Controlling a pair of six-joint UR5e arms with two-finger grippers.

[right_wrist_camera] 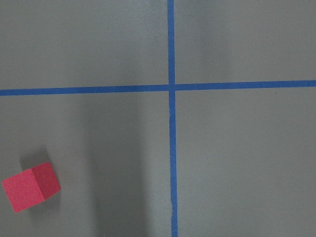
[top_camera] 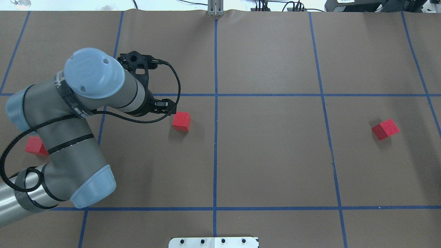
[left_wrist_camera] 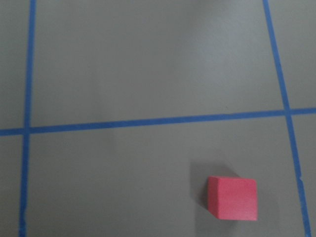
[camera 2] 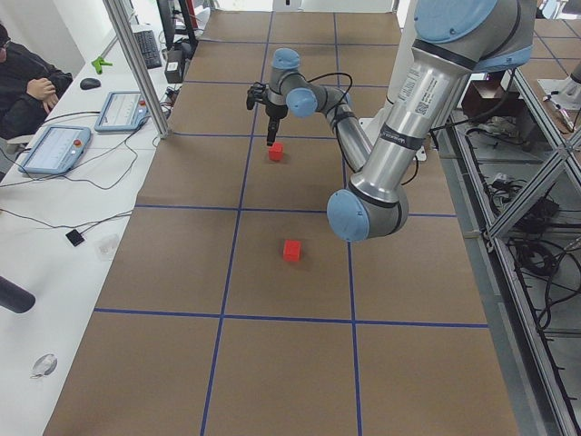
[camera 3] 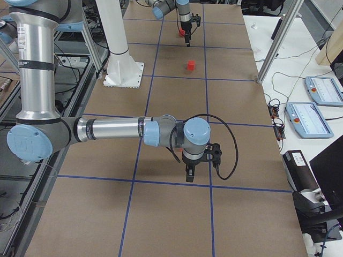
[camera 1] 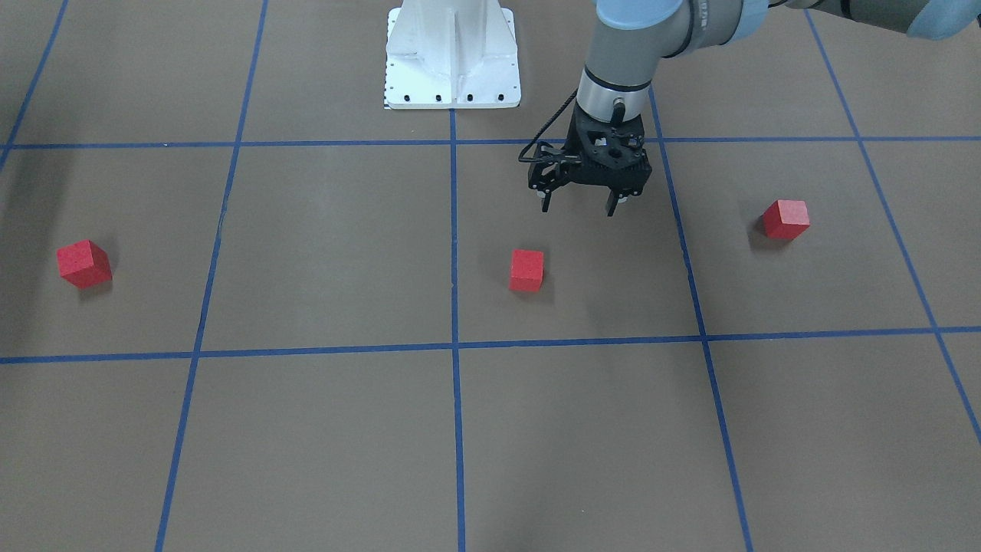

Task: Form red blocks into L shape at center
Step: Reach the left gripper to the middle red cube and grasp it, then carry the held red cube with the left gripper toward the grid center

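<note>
Three red blocks lie apart on the brown grid. The middle block point(camera 1: 526, 270) point(top_camera: 181, 121) sits left of the center crossing point(top_camera: 216, 95) point(camera 1: 455, 346). Another block point(camera 1: 785, 219) point(top_camera: 34, 146) lies on my left, partly under my left arm. The third block point(camera 1: 84, 263) point(top_camera: 385, 129) lies on my right. My left gripper point(camera 1: 579, 205) is open and empty, hanging above the table just short of the middle block, which shows in the left wrist view point(left_wrist_camera: 232, 197). My right gripper point(camera 3: 190, 174) shows only in the exterior right view; it is empty, but I cannot tell whether it is open or closed. The right wrist view shows a block point(right_wrist_camera: 30, 186).
The white pedestal base point(camera 1: 452, 54) stands at the robot's side of the table. Blue tape lines cross the brown surface. Operator consoles point(camera 3: 316, 107) and cables lie on the white bench beyond the far table edge. A person point(camera 2: 27, 86) sits there.
</note>
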